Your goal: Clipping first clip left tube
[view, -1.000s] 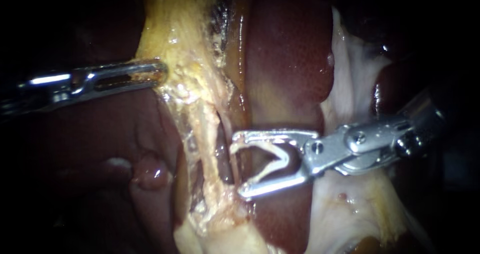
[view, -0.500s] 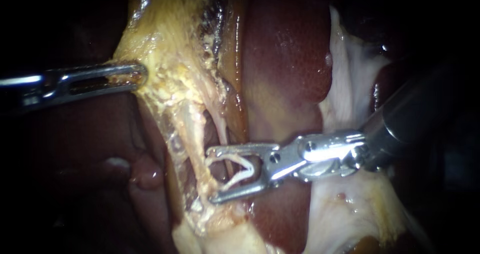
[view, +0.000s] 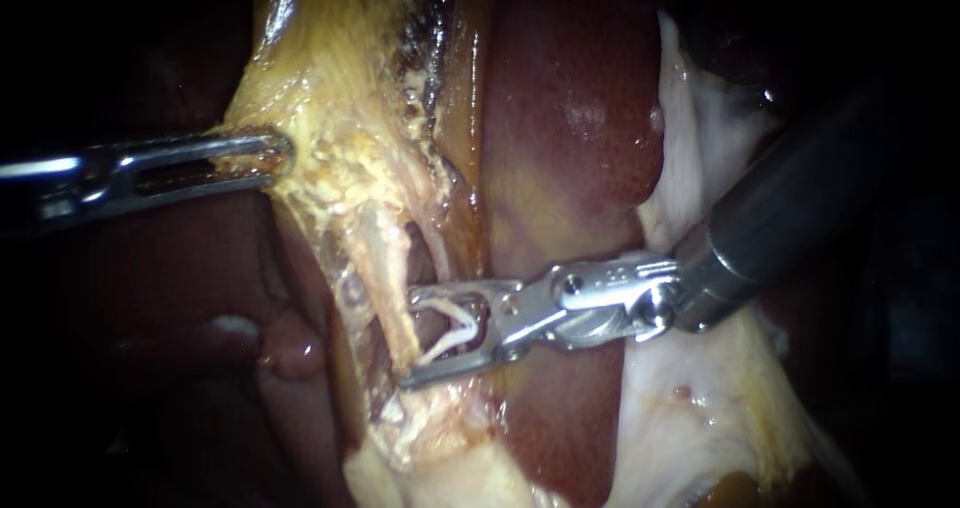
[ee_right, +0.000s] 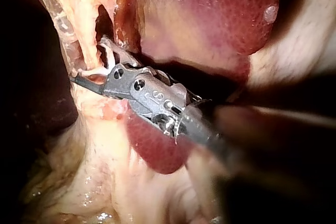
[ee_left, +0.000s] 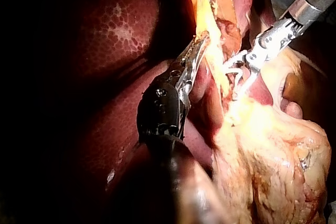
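My left instrument (view: pixel 275 153) comes in from the left, its jaws shut on the yellow edge of the gallbladder (view: pixel 340 98) and holding it taut. Below that, the pale left tube (view: pixel 385 258) runs downward, with a thinner right tube (view: pixel 437 258) beside it. My right instrument (view: pixel 410 336) enters from the upper right and carries a white V-shaped clip (view: pixel 450 333) between its parted jaws. The jaw tips reach the left tube. How far the tube sits inside the clip is unclear. In the right wrist view the jaws (ee_right: pixel 89 59) with the clip (ee_right: pixel 105 66) straddle the strand.
Dark red liver (view: pixel 570 118) lies behind and to the right of the tubes. Pale fatty tissue (view: pixel 700 418) fills the lower right, under the right shaft. In the left wrist view the right instrument (ee_left: pixel 233 80) sits just beyond my left jaws (ee_left: pixel 198 45).
My right instrument has moved left onto the tubes and its jaws have narrowed around the clip. Early on, the left instrument drew the gallbladder tissue leftward, then held still.
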`<state>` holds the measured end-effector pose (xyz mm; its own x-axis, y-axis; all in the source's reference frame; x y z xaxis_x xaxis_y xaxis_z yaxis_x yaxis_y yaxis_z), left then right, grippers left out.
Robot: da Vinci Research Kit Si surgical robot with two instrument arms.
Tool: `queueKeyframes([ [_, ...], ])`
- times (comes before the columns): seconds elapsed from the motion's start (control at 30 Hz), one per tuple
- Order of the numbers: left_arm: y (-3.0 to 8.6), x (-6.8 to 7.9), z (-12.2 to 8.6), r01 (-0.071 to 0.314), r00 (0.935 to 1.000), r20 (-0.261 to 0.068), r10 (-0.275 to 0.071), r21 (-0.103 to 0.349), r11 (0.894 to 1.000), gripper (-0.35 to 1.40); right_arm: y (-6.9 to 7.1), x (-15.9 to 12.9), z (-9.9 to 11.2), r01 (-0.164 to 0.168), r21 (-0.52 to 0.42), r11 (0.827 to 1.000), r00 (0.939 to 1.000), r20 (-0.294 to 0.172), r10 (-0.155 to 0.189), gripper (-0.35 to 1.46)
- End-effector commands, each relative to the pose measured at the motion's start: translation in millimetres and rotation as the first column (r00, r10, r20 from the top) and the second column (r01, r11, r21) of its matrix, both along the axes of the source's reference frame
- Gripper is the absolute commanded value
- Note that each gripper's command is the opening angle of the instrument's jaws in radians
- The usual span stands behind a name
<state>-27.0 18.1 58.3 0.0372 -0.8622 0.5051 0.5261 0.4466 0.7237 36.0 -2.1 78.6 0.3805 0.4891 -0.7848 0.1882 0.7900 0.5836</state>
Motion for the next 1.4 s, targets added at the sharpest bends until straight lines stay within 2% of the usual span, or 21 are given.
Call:
queueKeyframes([
  [0.03, 0.0, 0.0, 0.0, 0.0, 1.0, 0.0, 0.0, 0.0, 1.0, -0.35, -0.5, -0.1, -0.1, 0.009, 0.029, 1.0, 0.9994, -0.033, -0.008, 0.57],
  [0.2, 0.0, 0.0, 0.0, 0.0, 1.0, -0.001, 0.0, 0.0, 1.0, -0.35, -1.3, 0.1, -1.1, 0.073, 0.084, 0.994, 0.9925, -0.105, -0.064, 0.53],
  [0.33, 0.0, 0.0, -0.1, 0.0, 1.0, -0.001, 0.0, 0.0, 1.0, -0.35, -1.8, 0.8, -1.8, 0.109, 0.133, 0.985, 0.9845, -0.151, -0.089, 0.48],
  [0.4, 0.0, 0.0, 0.0, 0.001, 1.0, -0.001, -0.001, 0.0, 1.0, -0.35, -2.0, 1.3, -1.9, 0.123, 0.148, 0.981, 0.9816, -0.164, -0.099, 0.48],
  [0.6, 0.0, -0.1, 0.0, -0.001, 1.0, 0.001, 0.001, 0.0, 1.0, -0.35, -2.6, 2.9, -1.5, 0.137, 0.155, 0.978, 0.9775, -0.181, -0.108, 0.46],
  [0.8, -0.1, -0.2, 0.0, -0.001, 1.0, 0.001, 0.001, 0.0, 1.0, -0.35, -2.9, 3.3, -1.3, 0.137, 0.157, 0.978, 0.978, -0.178, -0.108, 0.39],
  [0.93, -0.1, -0.3, 0.0, 0.0, 1.0, 0.0, 0.0, 0.0, 1.0, -0.35, -2.9, 3.3, -1.2, 0.126, 0.155, 0.98, 0.9799, -0.173, -0.099, 0.26],
  [1.0, -0.1, -0.3, 0.0, 0.0, 1.0, 0.0, 0.0, 0.0, 1.0, -0.35, -2.8, 3.1, -1.1, 0.095, 0.147, 0.984, 0.9844, -0.161, -0.071, -0.07],
  [1.07, -0.1, -0.3, 0.0, 0.0, 1.0, 0.0, 0.0, 0.0, 1.0, -0.35, -2.7, 2.8, -0.9, 0.083, 0.139, 0.987, 0.9882, -0.14, -0.063, -0.35],
  [1.17, -0.1, -0.3, 0.0, 0.0, 1.0, 0.0, 0.0, 0.0, 1.0, -0.35, -2.4, 2.6, -0.4, 0.081, 0.13, 0.988, 0.9912, -0.115, -0.066, -0.35],
  [1.4, -0.1, -0.3, 0.0, 0.0, 1.0, 0.0, 0.0, 0.0, 1.0, -0.35, -2.2, 2.4, 0.1, 0.078, 0.13, 0.988, 0.9915, -0.113, -0.063, -0.35],
])
